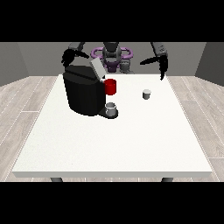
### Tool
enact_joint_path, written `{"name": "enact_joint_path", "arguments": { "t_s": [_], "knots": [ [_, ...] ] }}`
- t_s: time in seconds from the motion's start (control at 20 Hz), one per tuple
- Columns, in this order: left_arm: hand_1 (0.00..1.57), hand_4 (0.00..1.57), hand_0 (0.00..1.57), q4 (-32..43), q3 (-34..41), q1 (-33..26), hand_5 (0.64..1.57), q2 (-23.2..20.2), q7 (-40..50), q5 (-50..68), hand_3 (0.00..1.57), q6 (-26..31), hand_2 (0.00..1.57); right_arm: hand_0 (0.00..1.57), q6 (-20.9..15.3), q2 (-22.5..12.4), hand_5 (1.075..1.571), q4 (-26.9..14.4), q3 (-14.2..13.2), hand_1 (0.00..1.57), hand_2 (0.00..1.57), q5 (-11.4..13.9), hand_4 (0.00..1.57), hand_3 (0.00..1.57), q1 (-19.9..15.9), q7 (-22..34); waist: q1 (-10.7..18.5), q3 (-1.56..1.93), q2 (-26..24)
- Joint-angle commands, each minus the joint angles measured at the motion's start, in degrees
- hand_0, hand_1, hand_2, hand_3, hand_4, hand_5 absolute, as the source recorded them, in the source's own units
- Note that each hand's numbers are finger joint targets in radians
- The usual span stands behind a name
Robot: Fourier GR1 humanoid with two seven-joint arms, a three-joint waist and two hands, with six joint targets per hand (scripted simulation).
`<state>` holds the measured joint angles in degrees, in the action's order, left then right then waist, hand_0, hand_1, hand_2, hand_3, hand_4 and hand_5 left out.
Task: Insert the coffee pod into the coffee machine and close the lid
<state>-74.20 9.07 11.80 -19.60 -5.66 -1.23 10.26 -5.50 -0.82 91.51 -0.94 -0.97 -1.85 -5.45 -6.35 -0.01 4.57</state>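
A black coffee machine (83, 92) stands on the left half of the white table (113, 144), its grey lid (97, 68) tilted up. A grey cup (111, 109) sits on its base at the front. A small white coffee pod (146, 94) rests on the table right of centre. The hand at the view's right (161, 62) hangs above the table's far right edge, fingers straight and pointing down, well behind the pod. The hand at the view's left (70, 56) hovers above and behind the machine, fingers spread. Neither holds anything.
A red pod holder juts from the machine's right side, above the cup. The table's near edge (113, 174) runs along the front; wooden floor surrounds it.
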Motion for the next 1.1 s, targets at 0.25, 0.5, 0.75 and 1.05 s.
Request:
{"name": "enact_joint_path", "arguments": {
  "t_s": [0.25, 0.5, 0.75, 1.05],
  "knots": [
    [0.00, 0.00, 0.00, 14.89, 1.14, 7.65, 1.571, -2.26, -3.26, -4.66, 0.00, -0.65, 0.00, 0.00, -0.60, 0.35, 1.571, -0.38, 1.13, 0.00, 0.00, 0.03, 0.26, 0.00, -4.15, 1.65, -1.73, -0.02, 5.38],
    [0.00, 0.00, 0.00, 16.56, -1.43, 13.15, 1.571, -1.37, 1.46, -8.36, 0.00, -3.11, 0.00, 0.00, -2.17, -1.08, 1.571, -6.40, -1.87, 0.00, 0.00, -0.45, 0.36, 0.00, -9.58, 1.75, 0.22, 0.02, 6.17],
    [0.00, 0.00, 0.00, 23.76, -2.39, 13.72, 1.571, -3.05, -2.51, -11.91, 0.00, -1.71, 0.11, 0.00, -2.91, 0.16, 1.571, -6.02, 1.20, 0.00, 0.00, 1.92, 0.37, 0.00, -5.95, 1.48, -1.44, 0.00, 5.10],
    [0.45, 0.00, 0.45, 27.65, -3.64, 18.20, 1.571, -1.40, -1.12, -16.07, 0.30, -5.38, 0.61, 0.00, -5.45, -0.58, 1.571, -10.71, 0.06, 0.00, 0.00, 3.41, 0.42, 0.00, -10.38, 3.48, -0.28, 0.00, 5.02]
  ]
}}
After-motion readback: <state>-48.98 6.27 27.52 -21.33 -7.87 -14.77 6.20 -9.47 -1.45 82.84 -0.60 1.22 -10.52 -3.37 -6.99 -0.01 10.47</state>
